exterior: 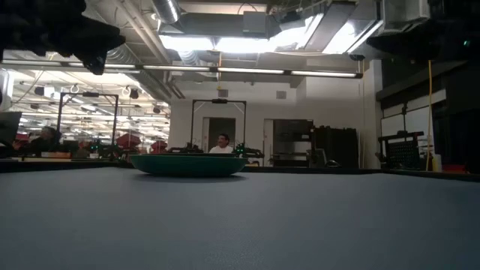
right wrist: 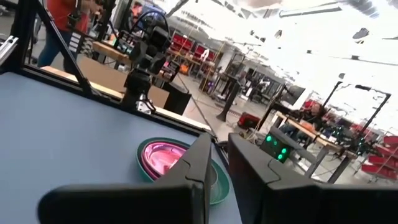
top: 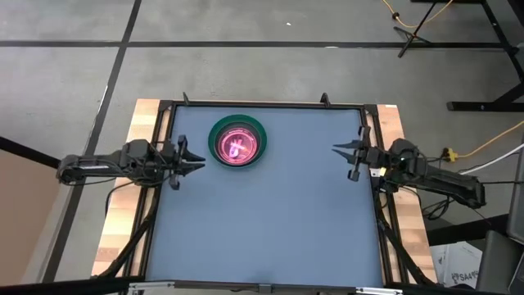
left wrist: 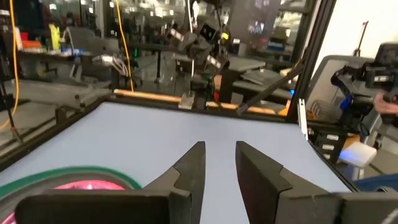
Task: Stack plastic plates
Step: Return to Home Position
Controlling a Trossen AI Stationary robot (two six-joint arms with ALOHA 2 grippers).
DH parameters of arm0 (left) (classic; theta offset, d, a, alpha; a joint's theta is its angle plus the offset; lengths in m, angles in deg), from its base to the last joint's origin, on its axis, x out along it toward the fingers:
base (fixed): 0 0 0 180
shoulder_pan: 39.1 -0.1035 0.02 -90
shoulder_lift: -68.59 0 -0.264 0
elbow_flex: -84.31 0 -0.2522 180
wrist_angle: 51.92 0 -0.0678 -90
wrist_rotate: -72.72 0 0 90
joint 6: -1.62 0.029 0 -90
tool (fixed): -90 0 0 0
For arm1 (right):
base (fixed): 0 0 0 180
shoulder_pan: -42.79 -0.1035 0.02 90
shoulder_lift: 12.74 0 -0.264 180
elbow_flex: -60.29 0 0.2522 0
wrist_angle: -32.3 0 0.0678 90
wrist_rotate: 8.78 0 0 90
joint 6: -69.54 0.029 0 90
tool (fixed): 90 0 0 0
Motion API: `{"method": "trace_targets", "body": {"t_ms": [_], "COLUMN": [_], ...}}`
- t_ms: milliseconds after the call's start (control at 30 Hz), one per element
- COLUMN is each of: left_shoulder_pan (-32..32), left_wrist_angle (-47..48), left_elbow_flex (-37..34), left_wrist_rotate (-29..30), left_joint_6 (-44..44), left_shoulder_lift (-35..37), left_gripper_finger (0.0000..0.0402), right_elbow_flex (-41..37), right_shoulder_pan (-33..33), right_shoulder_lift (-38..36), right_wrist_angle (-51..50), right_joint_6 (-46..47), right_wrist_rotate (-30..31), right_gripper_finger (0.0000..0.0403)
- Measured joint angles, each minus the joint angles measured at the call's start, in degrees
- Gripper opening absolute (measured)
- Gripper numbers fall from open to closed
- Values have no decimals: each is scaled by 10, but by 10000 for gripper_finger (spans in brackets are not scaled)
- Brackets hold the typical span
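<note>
Green plastic rims the single stack of plates (top: pixel 237 142), which sits left of centre in the upper part of the high view, on the grey-blue table mat (top: pixel 270 221). The large dark green plate (top: pixel 211 142) lies at the bottom and a pink plate (top: pixel 237 149) shows on top; the ones between cannot be counted. The left gripper (top: pixel 201 162) hovers at the mat's left edge, near the stack's lower left but not touching it. Its claw is narrow, with a slim gap, and holds nothing. The right gripper (top: pixel 334 149) hovers at the mat's right edge, well apart from the stack, its claw likewise narrow and empty. In the low view a person (exterior: pixel 222 142) shows in the room beyond the stack.
</note>
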Motion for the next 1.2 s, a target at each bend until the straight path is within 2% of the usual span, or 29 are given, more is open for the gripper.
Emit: {"method": "trace_targets", "body": {"t_ms": [200,367,700,1200], "left_shoulder_pan": [0,0,0,0], "left_wrist_angle": [-99,-163,-159,-158], "left_elbow_flex": [-64,-108,-108,-108], "left_wrist_rotate": [0,-16,-23,-13], "left_joint_6": [14,15,30,74], "left_shoulder_lift": [0,0,-1,-1], "left_gripper_finger": [81,81,81,81], "right_elbow_flex": [-49,-74,-107,-108], "right_shoulder_pan": [0,0,0,0], "right_shoulder_lift": [0,0,0,0], "right_wrist_angle": [68,78,78,77], "right_joint_6": [13,23,23,2], "right_wrist_rotate": [0,0,0,0], "right_gripper_finger": [49,49,49,49]}}
